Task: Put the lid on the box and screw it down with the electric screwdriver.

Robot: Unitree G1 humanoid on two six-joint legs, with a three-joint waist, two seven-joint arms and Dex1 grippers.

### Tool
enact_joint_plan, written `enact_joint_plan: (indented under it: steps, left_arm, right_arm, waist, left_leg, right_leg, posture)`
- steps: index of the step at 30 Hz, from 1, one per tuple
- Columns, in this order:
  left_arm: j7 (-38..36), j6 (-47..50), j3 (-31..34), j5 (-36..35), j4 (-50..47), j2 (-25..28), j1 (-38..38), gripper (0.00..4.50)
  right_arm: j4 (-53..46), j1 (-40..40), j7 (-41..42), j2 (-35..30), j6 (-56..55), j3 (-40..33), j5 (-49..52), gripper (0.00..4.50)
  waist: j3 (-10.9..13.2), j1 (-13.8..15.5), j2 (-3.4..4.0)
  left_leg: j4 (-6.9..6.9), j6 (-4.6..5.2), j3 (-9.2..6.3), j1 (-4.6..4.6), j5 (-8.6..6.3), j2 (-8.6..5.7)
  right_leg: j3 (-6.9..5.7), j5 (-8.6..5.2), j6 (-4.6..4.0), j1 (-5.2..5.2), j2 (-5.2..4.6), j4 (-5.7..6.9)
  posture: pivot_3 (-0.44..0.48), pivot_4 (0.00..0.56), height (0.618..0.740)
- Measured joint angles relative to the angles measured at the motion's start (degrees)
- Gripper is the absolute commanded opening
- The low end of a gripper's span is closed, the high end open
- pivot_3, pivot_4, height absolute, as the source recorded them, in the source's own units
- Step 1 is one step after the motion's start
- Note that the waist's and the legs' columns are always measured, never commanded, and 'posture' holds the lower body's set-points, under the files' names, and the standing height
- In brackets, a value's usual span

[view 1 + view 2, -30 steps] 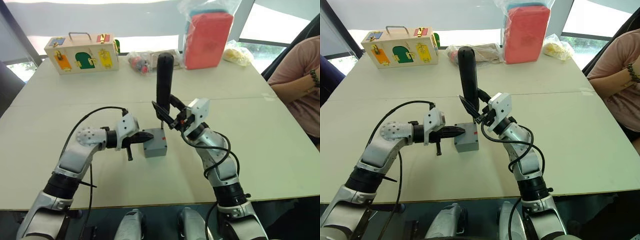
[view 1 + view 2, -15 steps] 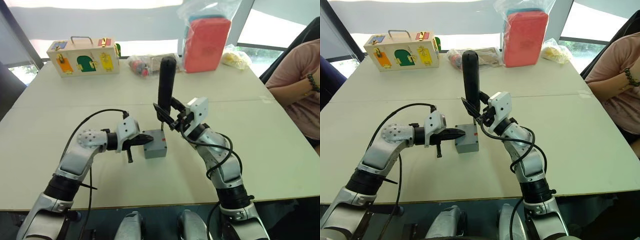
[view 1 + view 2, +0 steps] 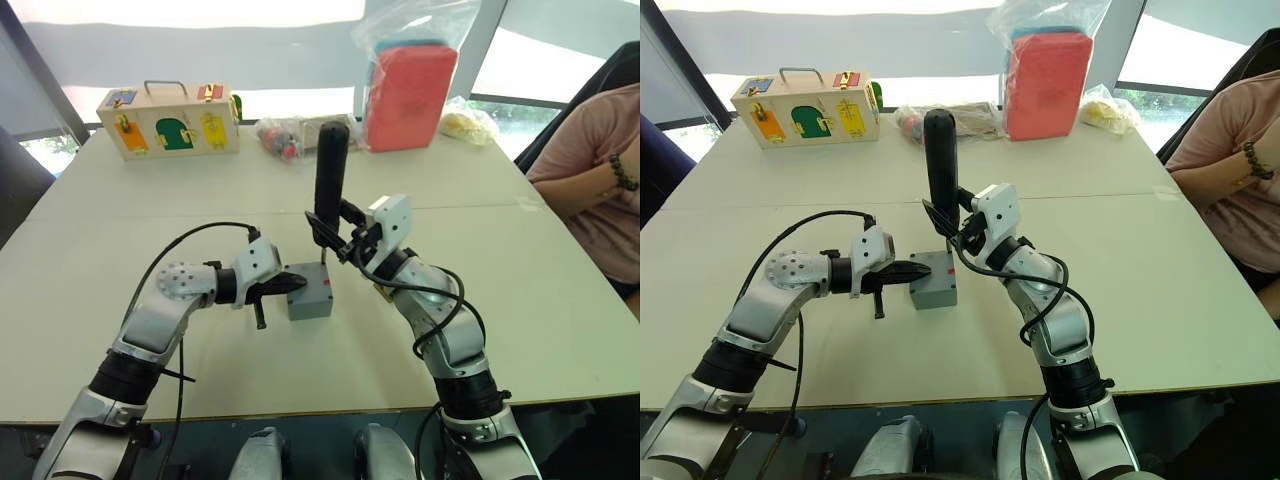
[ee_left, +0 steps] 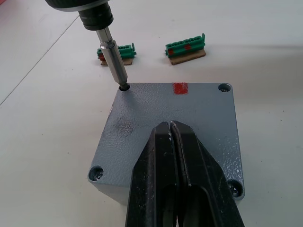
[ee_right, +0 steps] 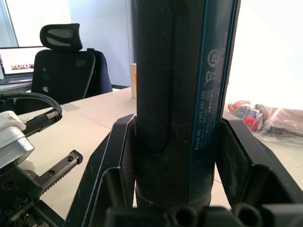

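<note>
Nothing moved, right tool [image 3: 335, 238] holding electric screwdriver [image 3: 329, 178] upright, bit in lid [image 4: 173, 124] corner

Lid [image 4: 173, 120] top mostly taken: left gripper [image 4: 177, 142] fingers pressed together, lying over its middle; electric screwdriver [image 3: 330, 178] upright w/ bit in one corner hole, clamped in right gripper [image 3: 343, 240]. Other 3 corners uncovered. Two green connector strips [image 4: 185, 46] just beyond box. Table [image 3: 560, 300] to robot's right open; person's arm [image 3: 600, 180] at far right edge.
</note>
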Motion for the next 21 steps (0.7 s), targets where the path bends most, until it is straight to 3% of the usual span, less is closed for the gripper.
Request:
enact_joint_plan:
  steps: [5,21]
  left_arm:
    - [0.0,0.0,-0.4,0.1,0.4,0.0,0.3,0.0]
    - [0.0,-0.8,-0.5,0.1,1.0,0.0,0.5,0.0]
  right_arm:
    - [-0.3,0.0,-0.2,-0.5,1.9,0.4,-0.1,1.88]
    - [-1.8,-0.2,-1.1,-1.5,4.3,1.9,-0.7,1.88]
  waist:
    - [-0.3,0.0,-0.03]
    - [-0.7,-0.1,-0.08]
  left_leg:
    - [-0.62,0.0,0.01,0.76,0.0,0.07]
    - [-0.71,-0.01,-0.05,0.77,-0.01,0.13]
  right_leg:
    - [-0.03,-0.03,-0.05,0.68,0.02,-0.52]
    - [-0.06,-0.13,-0.26,0.74,-0.13,-0.74]
  posture:
    - [0.0,0.15,0.73]
    - [0.0,0.15,0.73]
